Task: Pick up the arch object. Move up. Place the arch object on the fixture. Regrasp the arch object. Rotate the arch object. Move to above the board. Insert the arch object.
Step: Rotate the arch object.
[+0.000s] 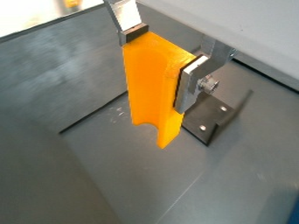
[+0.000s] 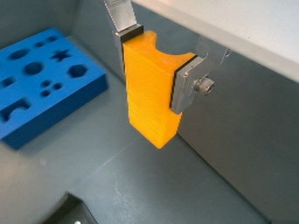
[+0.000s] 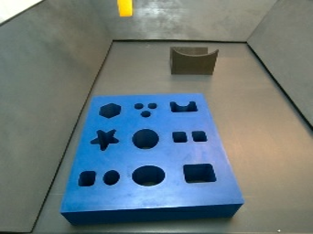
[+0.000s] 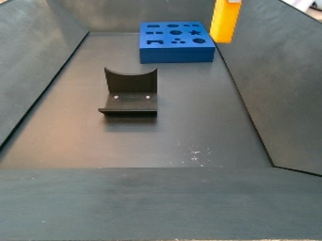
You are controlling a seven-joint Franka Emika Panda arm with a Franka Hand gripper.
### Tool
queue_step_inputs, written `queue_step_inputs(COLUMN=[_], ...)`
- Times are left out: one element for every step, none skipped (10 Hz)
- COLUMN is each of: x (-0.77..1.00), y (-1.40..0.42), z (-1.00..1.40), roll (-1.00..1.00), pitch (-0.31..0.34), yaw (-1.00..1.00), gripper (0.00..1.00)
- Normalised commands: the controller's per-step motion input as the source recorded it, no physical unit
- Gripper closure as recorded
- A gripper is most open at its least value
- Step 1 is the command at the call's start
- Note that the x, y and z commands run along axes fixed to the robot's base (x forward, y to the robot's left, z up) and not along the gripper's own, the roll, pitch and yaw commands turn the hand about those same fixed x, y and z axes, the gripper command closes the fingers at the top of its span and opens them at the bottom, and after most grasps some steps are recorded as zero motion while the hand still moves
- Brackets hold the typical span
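My gripper point(image 1: 162, 61) is shut on the arch object point(image 1: 152, 87), a yellow-orange block held upright between the silver fingers, with its arch notch showing in both wrist views point(image 2: 149, 96). It hangs high above the floor, touching nothing. In the side views only the block shows, at the upper edge point(image 3: 124, 7) point(image 4: 225, 19), and the gripper itself is cut off. The fixture point(image 1: 216, 118) stands on the floor below and to one side point(image 3: 192, 59) point(image 4: 128, 92). The blue board point(image 2: 41, 83) with its shaped holes lies flat on the floor point(image 3: 153, 155) point(image 4: 176, 42).
Sloping dark grey walls point(image 3: 49, 64) enclose the floor on all sides. The pale band close behind the fingers is the gripper's own body.
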Motion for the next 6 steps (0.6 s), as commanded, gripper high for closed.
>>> queue_step_inputs(x=[-0.01, -0.01, -0.01, -0.01, -0.01, -0.01], y=[0.01, 0.01, 0.01, 0.01, 0.01, 0.01], z=[0.0, 0.0, 0.0, 0.0, 0.0, 0.0], roll=[0.0, 0.0, 0.0, 0.0, 0.0, 0.0], pitch=[-0.006, -0.007, -0.007, -0.008, -0.009, -0.009], yaw=[-1.0, -1.0, -1.0, -1.0, -1.0, -1.0], gripper=[1.0, 1.0, 1.0, 1.0, 1.0, 1.0])
